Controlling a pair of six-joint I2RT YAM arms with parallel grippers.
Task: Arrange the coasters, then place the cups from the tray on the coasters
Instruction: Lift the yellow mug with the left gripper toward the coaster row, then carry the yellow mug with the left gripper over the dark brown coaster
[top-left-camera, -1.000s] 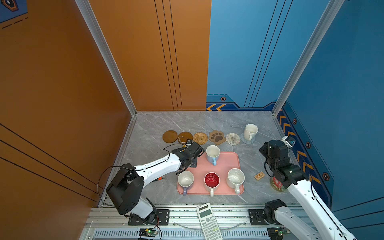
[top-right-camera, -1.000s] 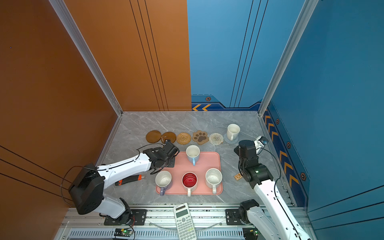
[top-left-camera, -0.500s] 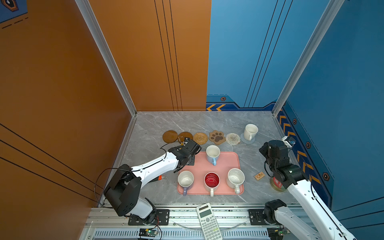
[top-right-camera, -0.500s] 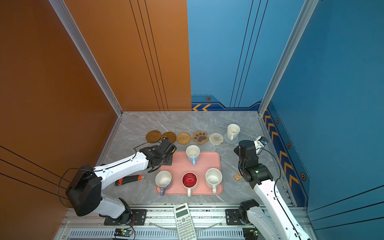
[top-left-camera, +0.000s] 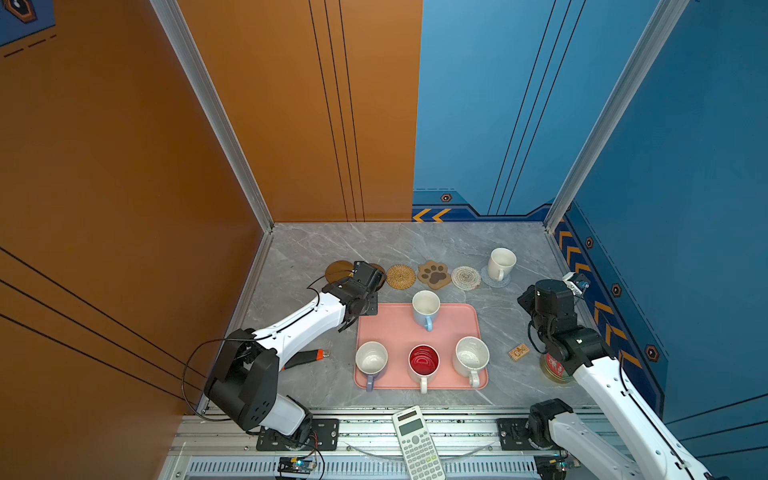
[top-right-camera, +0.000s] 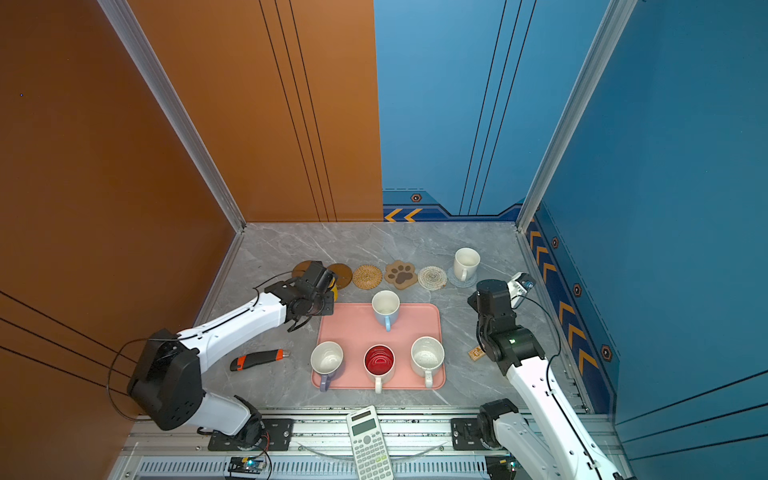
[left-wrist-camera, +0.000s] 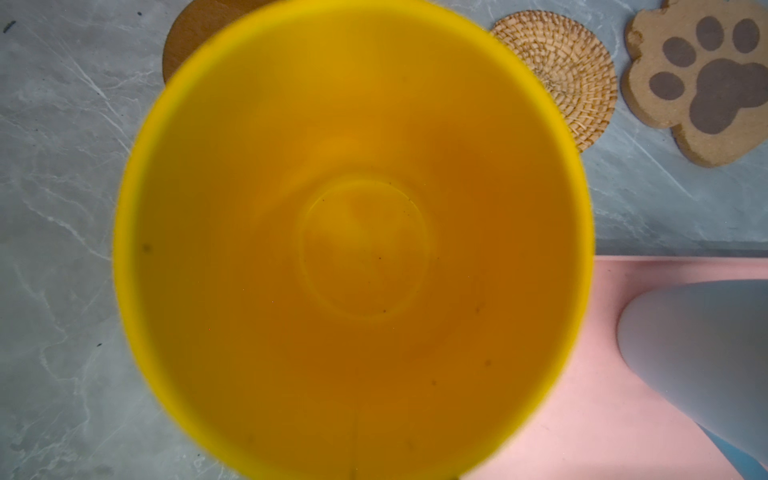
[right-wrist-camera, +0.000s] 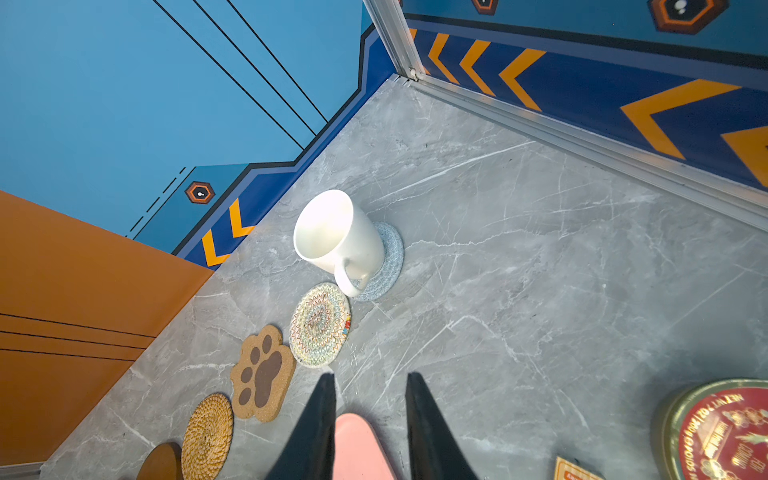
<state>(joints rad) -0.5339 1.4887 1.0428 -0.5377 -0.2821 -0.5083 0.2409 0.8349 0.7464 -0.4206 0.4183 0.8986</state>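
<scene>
My left gripper (top-left-camera: 368, 284) is shut on the yellow cup (left-wrist-camera: 353, 249), which fills the left wrist view and hangs over the two dark brown coasters (top-left-camera: 338, 270), beyond the pink tray's (top-left-camera: 395, 328) far-left corner. A tan woven coaster (top-left-camera: 401, 276), a paw coaster (top-left-camera: 433, 274) and a white woven coaster (top-left-camera: 465, 277) continue the row. The plain white cup (top-left-camera: 500, 262) stands on the pale-blue coaster (top-left-camera: 496, 282). On the tray stand the light-blue cup (top-left-camera: 426, 305), lilac cup (top-left-camera: 371, 359), red-inside cup (top-left-camera: 423, 361) and speckled cup (top-left-camera: 471, 357). My right gripper (right-wrist-camera: 370, 376) is open and empty, right of the tray.
A calculator (top-left-camera: 417, 442) lies on the front rail. An orange-and-black utility knife (top-left-camera: 305, 357) lies left of the tray. A small wooden tag (top-left-camera: 518, 351) and a red-lidded tin (top-left-camera: 555, 368) sit right of it, by my right arm. Walls close three sides.
My left gripper has carried the yellow cup from the tray's far-left corner back and left, over the dark brown coasters. The right arm has not moved.
</scene>
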